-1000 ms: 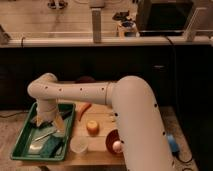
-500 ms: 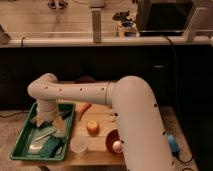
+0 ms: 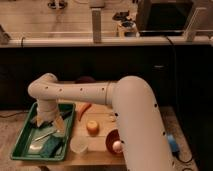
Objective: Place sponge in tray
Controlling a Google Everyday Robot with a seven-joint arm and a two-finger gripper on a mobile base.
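The bright green tray [image 3: 20, 145] sits at the table's front left. The dark teal-green sponge [image 3: 52, 146] lies inside it near the front right corner, beside white utensils [image 3: 42, 136]. My gripper [image 3: 48, 124] hangs over the middle of the tray, just above and behind the sponge. Its two tan fingers [image 3: 36, 120] are spread apart and hold nothing. The thick white arm [image 3: 100, 95] sweeps in from the right and hides the back of the tray.
A clear cup [image 3: 79, 145] stands just right of the tray. An orange fruit [image 3: 92, 127], a carrot-like piece [image 3: 84, 110] and a dark red bowl [image 3: 112, 141] holding a pale round thing are on the wooden table. A blue object [image 3: 172, 143] shows at the right.
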